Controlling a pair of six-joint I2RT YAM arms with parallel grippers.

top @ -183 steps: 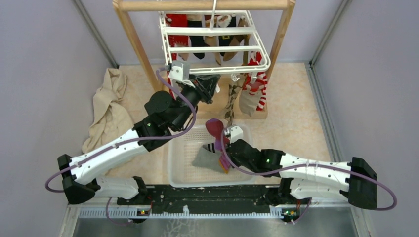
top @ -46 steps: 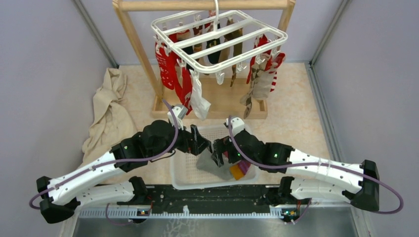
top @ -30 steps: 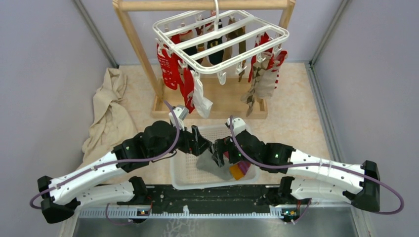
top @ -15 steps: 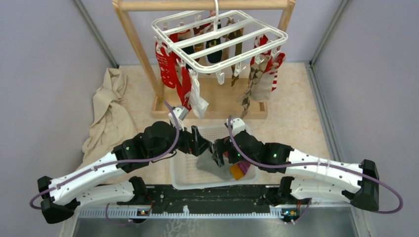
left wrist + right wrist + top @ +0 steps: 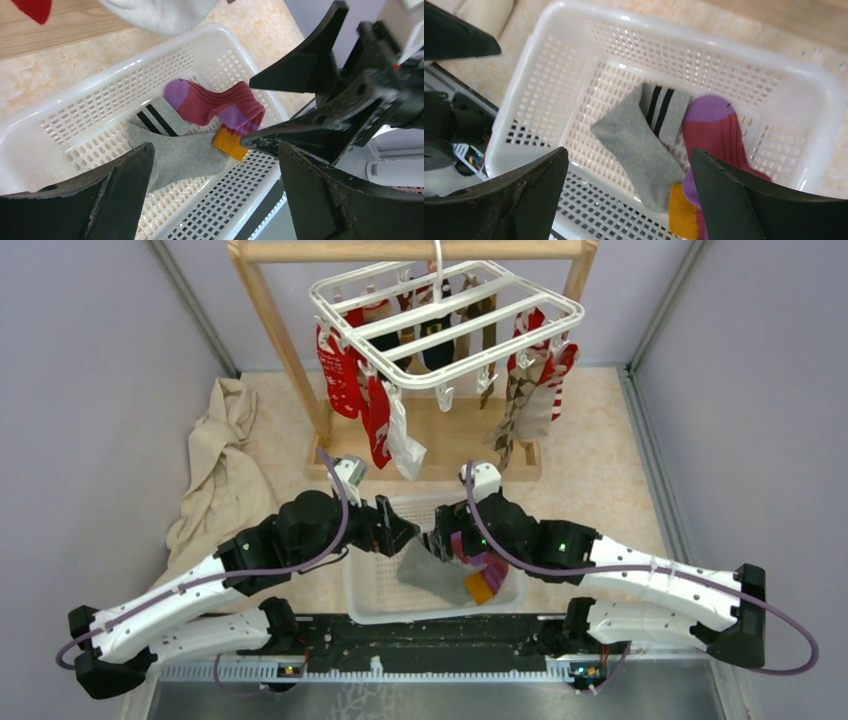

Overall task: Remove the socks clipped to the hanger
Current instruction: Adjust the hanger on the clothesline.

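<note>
Both grippers are down low here, and the hanger hangs well above and behind them on the wooden frame. It is a white plastic rectangle of slats, tilted, with small clips dangling from its rim.

The socks clipped to it hang limp. There are red ones on the left, a pale one drooping lowest at the front, and a brown argyle one beside red-white stripes on the right. The pale sock's toe hangs just behind the left gripper, not touching it.

That left gripper is spread wide with nothing between its black fingers, poised over the white mesh basket. The right gripper faces it over the same basket, jaws equally wide and empty.

In the perforated plastic basket lie 2 socks already off the clips. A soft grey knit one has 2 black stripes, and a ribbed magenta one with a purple toe and orange cuff lies touching it.

A crumpled tan cloth sits on the speckled beige floor to the left.
</note>
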